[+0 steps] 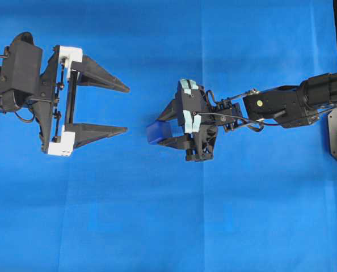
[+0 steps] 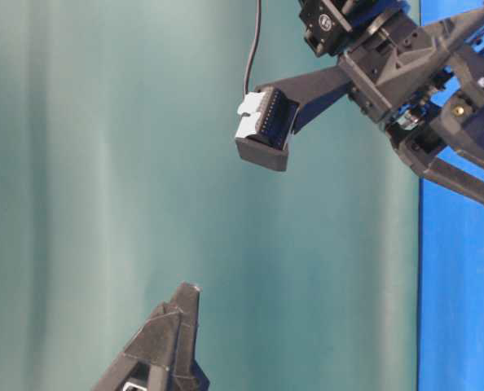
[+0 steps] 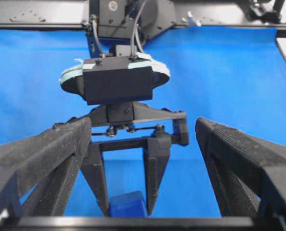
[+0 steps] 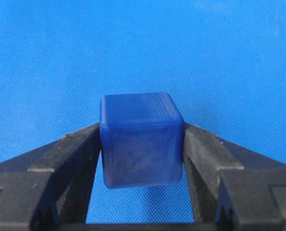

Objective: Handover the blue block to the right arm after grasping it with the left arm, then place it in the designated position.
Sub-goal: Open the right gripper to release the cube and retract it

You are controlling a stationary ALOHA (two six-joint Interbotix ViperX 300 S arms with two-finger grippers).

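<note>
Right gripper (image 1: 161,131): clamped on the blue block (image 1: 158,132)
Left gripper (image 1: 126,109): jaws wide apart, empty
Risk: block gripped near fingertips; could slip during placing

No legible text or labels.

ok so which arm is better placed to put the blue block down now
Right. The right hand is already shut on the blue block, its fingers pressing both sides above the blue cloth. The left hand stands wide open and apart from it, holding nothing.
</note>
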